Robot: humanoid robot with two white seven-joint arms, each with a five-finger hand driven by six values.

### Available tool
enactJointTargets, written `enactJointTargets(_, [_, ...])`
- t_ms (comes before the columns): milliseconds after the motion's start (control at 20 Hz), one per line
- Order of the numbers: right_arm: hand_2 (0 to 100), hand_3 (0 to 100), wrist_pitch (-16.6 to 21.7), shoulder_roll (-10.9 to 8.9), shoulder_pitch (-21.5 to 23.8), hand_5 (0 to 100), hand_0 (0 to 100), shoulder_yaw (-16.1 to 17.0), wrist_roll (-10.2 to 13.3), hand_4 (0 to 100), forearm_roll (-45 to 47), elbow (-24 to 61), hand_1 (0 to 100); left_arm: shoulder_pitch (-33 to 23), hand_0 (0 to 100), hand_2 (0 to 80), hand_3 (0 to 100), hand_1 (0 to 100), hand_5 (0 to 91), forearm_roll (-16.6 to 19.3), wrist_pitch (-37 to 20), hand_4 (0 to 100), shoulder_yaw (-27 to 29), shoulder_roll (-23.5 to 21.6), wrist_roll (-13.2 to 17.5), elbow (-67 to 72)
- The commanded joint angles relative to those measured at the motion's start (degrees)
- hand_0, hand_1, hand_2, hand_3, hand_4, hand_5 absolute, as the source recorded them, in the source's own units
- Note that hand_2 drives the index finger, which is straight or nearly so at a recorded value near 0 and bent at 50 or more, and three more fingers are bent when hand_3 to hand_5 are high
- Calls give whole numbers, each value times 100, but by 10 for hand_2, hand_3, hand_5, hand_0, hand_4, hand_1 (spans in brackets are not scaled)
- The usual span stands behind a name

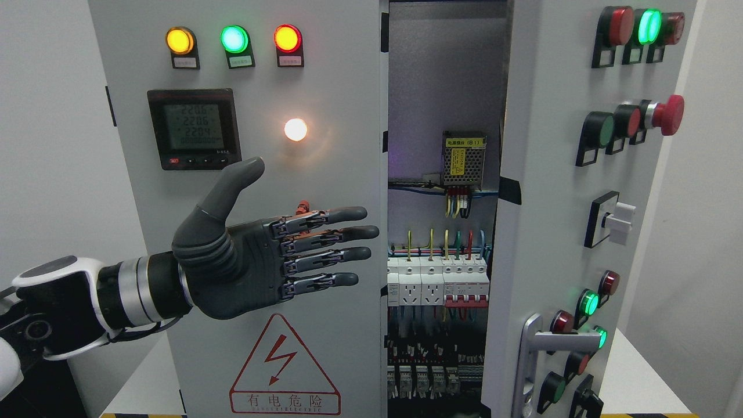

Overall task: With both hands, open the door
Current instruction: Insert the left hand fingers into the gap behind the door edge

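While the right cabinet door point(557, 232) already stands swung out, exposing breakers point(438, 281), the left door point(249, 232) appears shut; left hand point(261, 255), fingers point(342, 234) extended and empty, hovers near its inner edge; right hand unseen.

The cabinet doors point(325, 174) were smooth, matt grey painted metal. The left hand point(255, 255), in front of the left door, looked like matt dark grey plastic with metal finger joints. Its wrist band point(134, 290) shone as polished metal. The door handle point(537, 348), low on the right door, was satin silver metal.
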State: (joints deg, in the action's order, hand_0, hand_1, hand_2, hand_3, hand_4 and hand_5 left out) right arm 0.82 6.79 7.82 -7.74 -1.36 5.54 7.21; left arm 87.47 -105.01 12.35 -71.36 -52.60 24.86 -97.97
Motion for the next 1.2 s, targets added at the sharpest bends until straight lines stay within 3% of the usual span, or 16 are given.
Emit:
enactJointTargets(0, [0,0,-3,-2,0,0,0,1,4,0,0,0,0,147,0,0,0,0,0,-89,109,42,-159,978,1,726])
enactJointTargets(551, [0,0,-3,7,0,0,0,1,4,0,0,0,0,165,0,0,0,0,0,-151,567,42,649,1752,-8,973])
enactJointTargets(1152, [0,0,6,7,0,0,0,1,4,0,0,0,0,59,0,0,0,0,0,-134,830,42,869,2271,-8,981])
